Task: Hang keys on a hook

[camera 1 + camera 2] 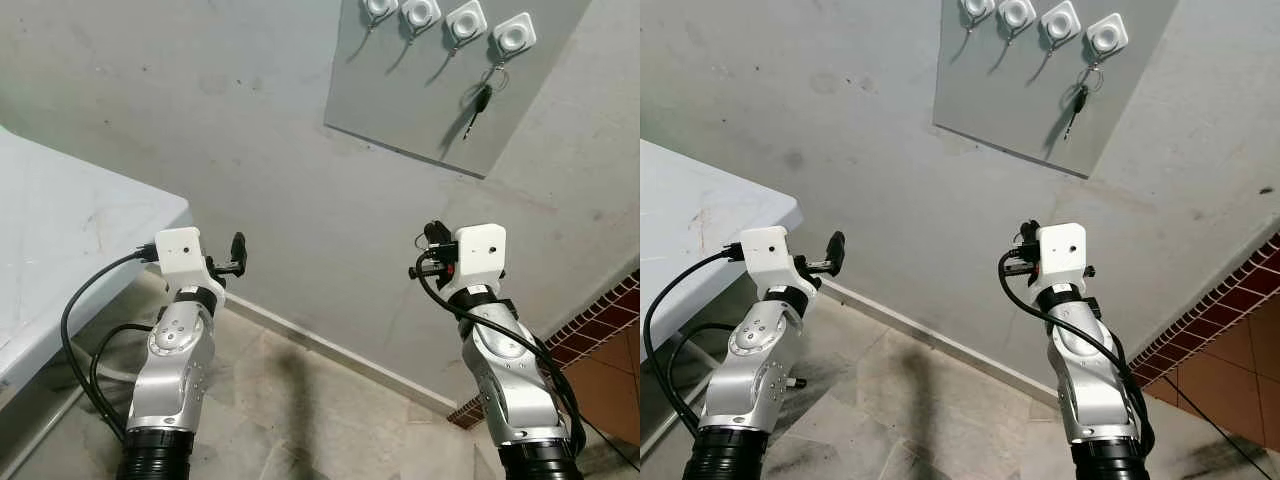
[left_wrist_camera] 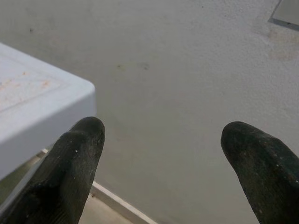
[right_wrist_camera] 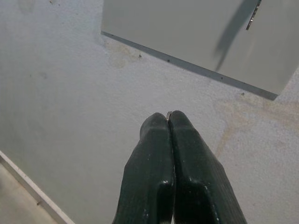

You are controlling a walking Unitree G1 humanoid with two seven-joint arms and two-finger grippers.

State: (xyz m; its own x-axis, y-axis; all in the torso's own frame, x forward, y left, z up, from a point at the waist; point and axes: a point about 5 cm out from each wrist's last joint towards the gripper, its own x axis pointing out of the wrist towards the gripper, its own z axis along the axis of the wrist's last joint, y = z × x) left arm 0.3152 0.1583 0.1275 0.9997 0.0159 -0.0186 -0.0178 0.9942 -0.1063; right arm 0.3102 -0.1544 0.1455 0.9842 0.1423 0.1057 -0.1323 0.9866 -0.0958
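A dark key on a ring (image 1: 482, 100) hangs from the rightmost of several white hooks (image 1: 513, 37) on a grey wall panel (image 1: 420, 100). Its blade tip (image 3: 252, 16) and shadow also appear in the right wrist view. My right gripper (image 1: 432, 238) is raised below the panel, well under the key and apart from it. Its fingertips (image 3: 168, 116) are pressed shut with a thin metal ring between them. My left gripper (image 1: 238, 254) is held up further left near the table corner. Its two fingers (image 2: 77, 154) stand wide open and empty, facing the bare wall.
A white table (image 1: 60, 230) stands at the left, its corner close to my left arm. A baseboard (image 1: 330, 350) runs along the foot of the wall above a tiled floor. Red brick-patterned tiling (image 1: 600, 320) lies at the right.
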